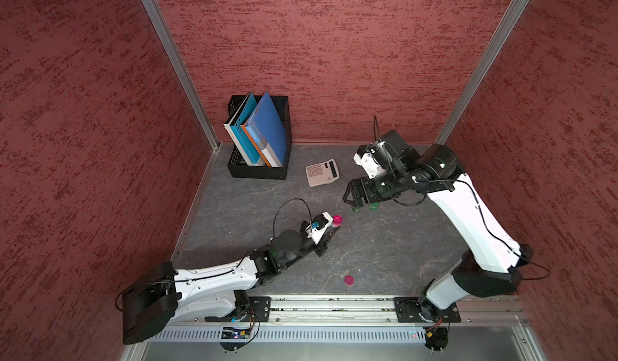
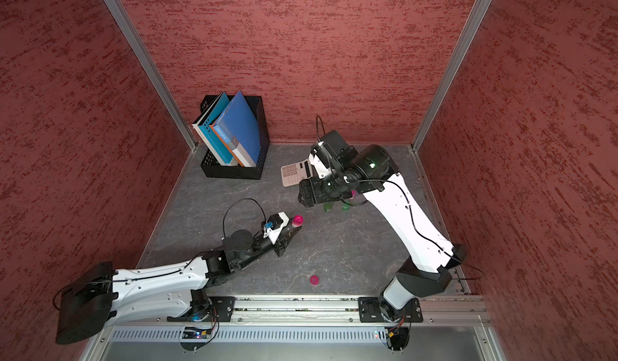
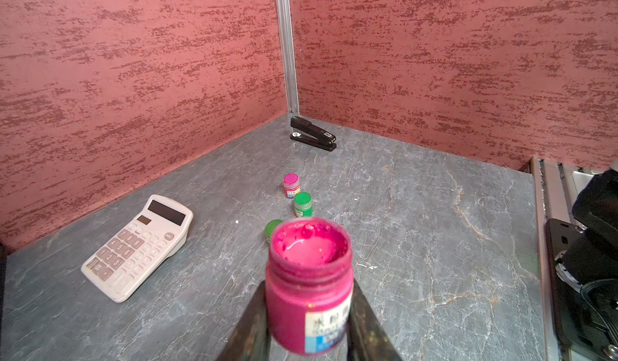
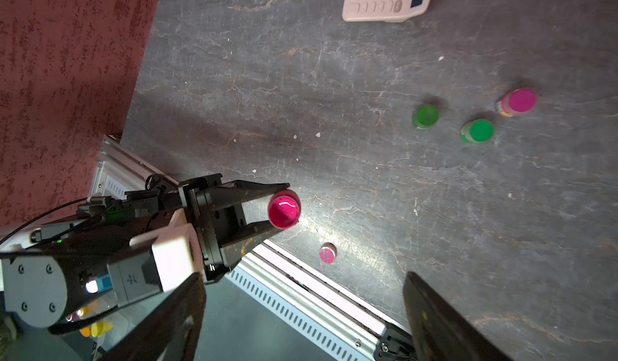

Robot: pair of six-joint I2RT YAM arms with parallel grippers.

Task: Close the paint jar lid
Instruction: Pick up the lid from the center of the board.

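Note:
The pink paint jar (image 3: 309,275) has no lid on, and glossy paint shows in its mouth. My left gripper (image 3: 309,295) is shut on its body, one finger on each side. In both top views the jar (image 1: 337,220) (image 2: 297,220) sits at the tip of the left gripper (image 1: 334,227), mid-table. The pink lid (image 1: 348,279) (image 2: 314,280) (image 4: 327,253) lies flat on the table near the front rail, apart from both grippers. My right gripper (image 1: 347,197) (image 4: 304,295) hangs open and empty above the table, behind and to the right of the jar (image 4: 284,209).
A beige calculator (image 1: 322,172) lies behind the jar. A black file box with blue books (image 1: 259,135) stands at the back left. Two green jars (image 3: 303,204) (image 3: 273,229) and a closed pink jar (image 3: 291,183) stand under the right arm. A black stapler (image 3: 312,137) sits in the corner.

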